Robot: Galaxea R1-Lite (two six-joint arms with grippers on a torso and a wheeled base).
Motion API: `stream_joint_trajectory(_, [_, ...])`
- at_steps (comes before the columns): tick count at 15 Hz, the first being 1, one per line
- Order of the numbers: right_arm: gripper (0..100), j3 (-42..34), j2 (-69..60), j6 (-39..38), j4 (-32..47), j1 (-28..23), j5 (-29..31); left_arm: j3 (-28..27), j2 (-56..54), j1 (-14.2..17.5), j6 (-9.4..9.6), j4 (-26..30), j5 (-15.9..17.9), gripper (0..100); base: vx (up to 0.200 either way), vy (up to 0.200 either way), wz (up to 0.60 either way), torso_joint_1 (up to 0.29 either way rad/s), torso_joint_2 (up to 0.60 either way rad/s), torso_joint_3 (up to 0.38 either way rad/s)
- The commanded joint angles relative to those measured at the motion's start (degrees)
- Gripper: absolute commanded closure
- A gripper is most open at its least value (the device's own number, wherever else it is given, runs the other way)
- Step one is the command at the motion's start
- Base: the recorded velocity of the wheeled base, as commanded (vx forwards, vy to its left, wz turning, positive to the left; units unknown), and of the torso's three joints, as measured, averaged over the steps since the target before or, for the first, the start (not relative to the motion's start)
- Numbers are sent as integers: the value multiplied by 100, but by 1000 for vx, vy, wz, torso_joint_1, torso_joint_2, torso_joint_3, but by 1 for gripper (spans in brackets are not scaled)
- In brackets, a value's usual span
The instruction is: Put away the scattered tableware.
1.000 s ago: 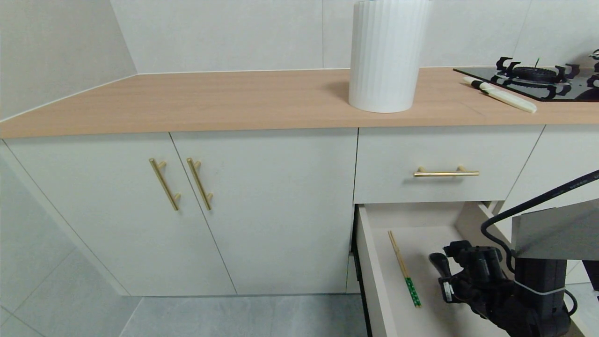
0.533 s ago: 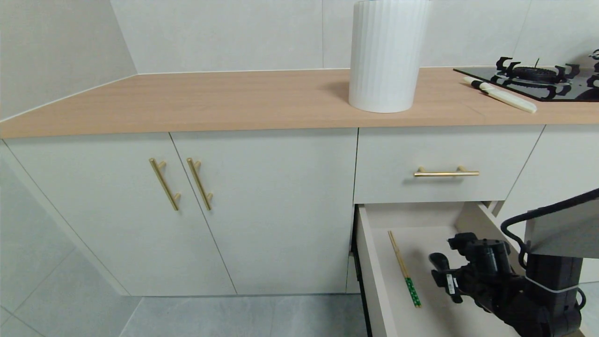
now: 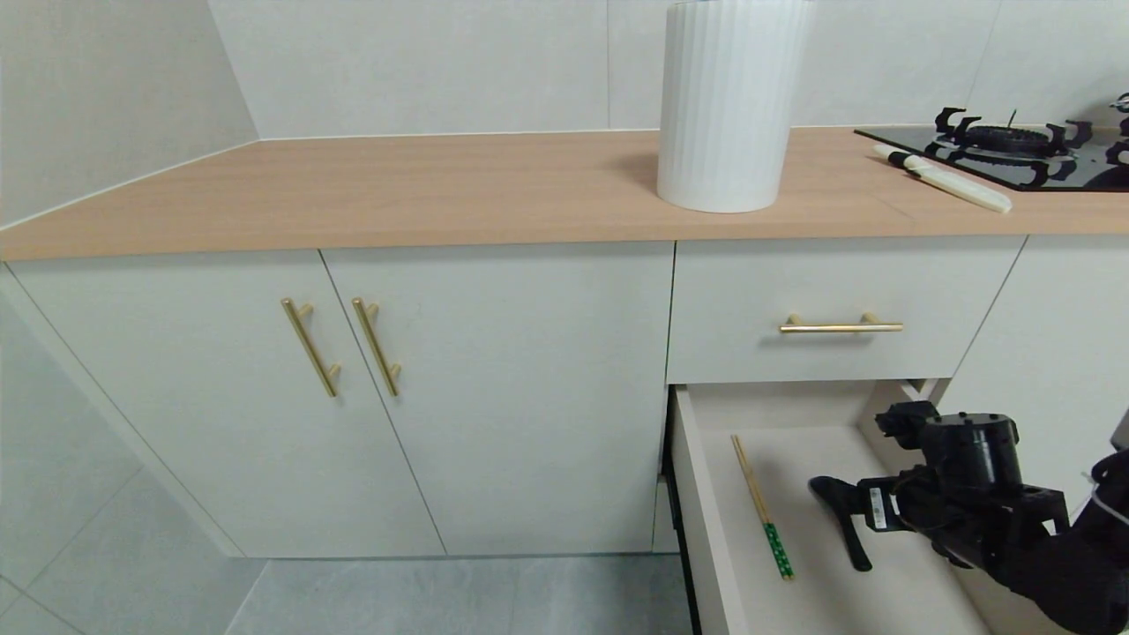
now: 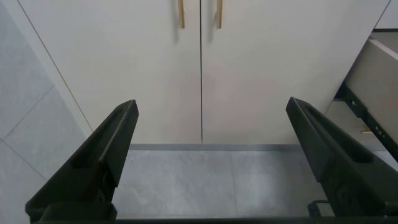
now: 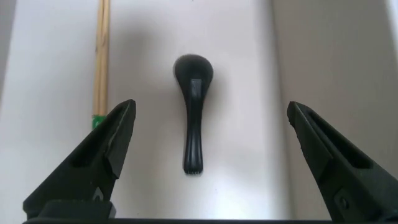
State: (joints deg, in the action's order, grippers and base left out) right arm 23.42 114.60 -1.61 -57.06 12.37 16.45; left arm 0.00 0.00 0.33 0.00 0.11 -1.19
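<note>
The lower drawer point(image 3: 699, 494) stands pulled out. On its floor lie a pair of wooden chopsticks point(image 3: 761, 507) with green ends and, beside them, a black spoon point(image 3: 842, 520). My right gripper point(image 3: 882, 463) hangs open over the drawer's right side, just right of the spoon and not touching it. The right wrist view looks down between its spread fingers at the spoon point(image 5: 193, 112) and the chopsticks point(image 5: 101, 62). A long white object point(image 3: 948, 179) with a short black band near one end rests on the countertop by the stove. My left gripper point(image 4: 211, 109) is open and holds nothing, low in front of the cabinet doors.
A tall white ribbed container point(image 3: 728, 101) stands on the wooden countertop point(image 3: 397, 190). The black gas stove point(image 3: 1014, 145) is at the back right. The upper drawer with its gold handle point(image 3: 841, 327) is closed, just above the open one. Two cabinet doors point(image 3: 353, 397) are closed on the left.
My right gripper has drawn back up and to the right, away from the black spoon. The spoon's whole length now shows on the drawer floor. The chopsticks have not moved.
</note>
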Motion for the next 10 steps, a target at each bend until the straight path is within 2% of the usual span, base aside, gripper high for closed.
stream_joint_trajectory(1, [0, 75, -553, -6, 222, 11, -1, 0, 0, 2, 18, -2, -4, 0, 0, 0, 0, 0, 0, 0])
stream_joint_trajectory(5, [0, 163, -1160, -76, 846, 63, -27, 0, 0, 2, -9, -2, -4, 0, 0, 0, 0, 0, 0, 0])
stream_joint_trajectory(8, [0, 269, -1678, -173, 1655, 353, -62, 0, 0, 2, -9, -2, -4, 0, -200, 0, 0, 10, 2, 1])
stream_joint_trajectory(10, [0, 550, -2091, -375, 2595, 529, -142, 0, 0, 2, -9, -2, -4, 0, -200, 0, 0, 2, 2, 5])
